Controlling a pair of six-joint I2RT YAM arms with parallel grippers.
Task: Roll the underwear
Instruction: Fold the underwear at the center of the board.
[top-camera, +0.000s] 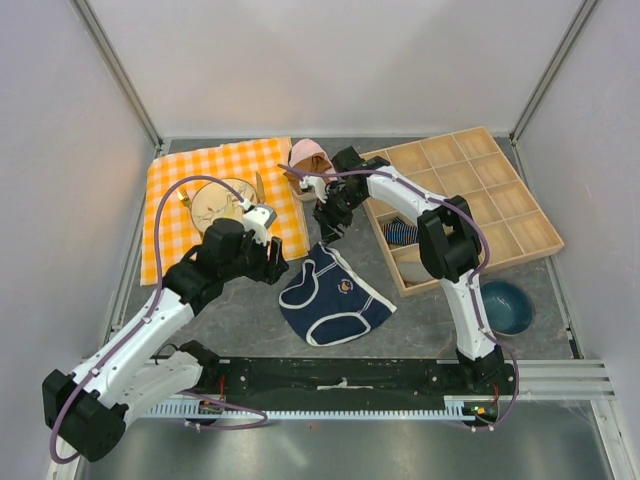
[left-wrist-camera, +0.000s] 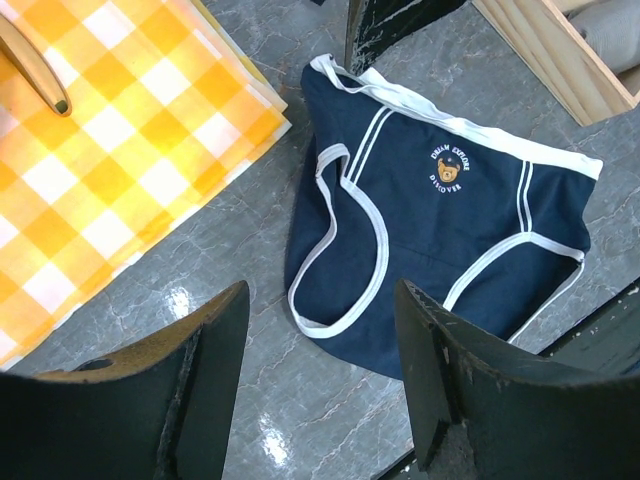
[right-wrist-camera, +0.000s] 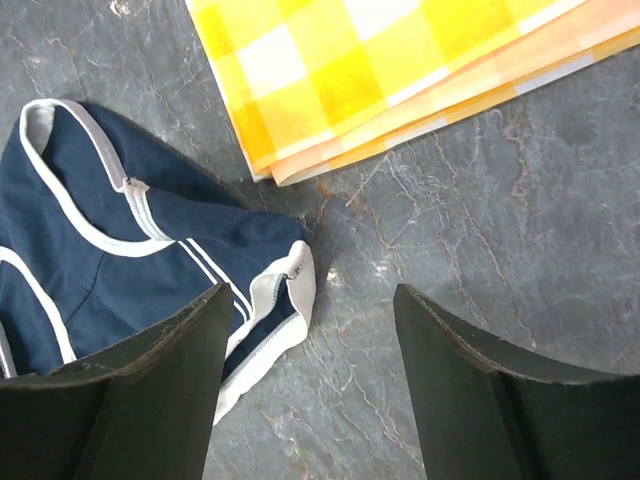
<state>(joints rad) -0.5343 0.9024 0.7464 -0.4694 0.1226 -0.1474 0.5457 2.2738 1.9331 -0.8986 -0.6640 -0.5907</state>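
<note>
**Worktop contents, navy underwear laid flat**

- Worktop (top-camera: 250, 320): grey, marbled.
- Checked cloth (top-camera: 175, 235): orange and white, at the far left corner.
- Wooden tray (top-camera: 520, 215): compartmented, along the right edge.
- Underwear (top-camera: 335, 297): navy with white trim, spread flat mid-worktop towards the near edge, just off the cloth's corner.
- Bowl (top-camera: 505, 305): blue, near the right edge.
- Right fingers (right-wrist-camera: 180, 360): apart, over the underwear's far corner.
- Left fingers (left-wrist-camera: 210, 350): apart, above its left side.
</note>
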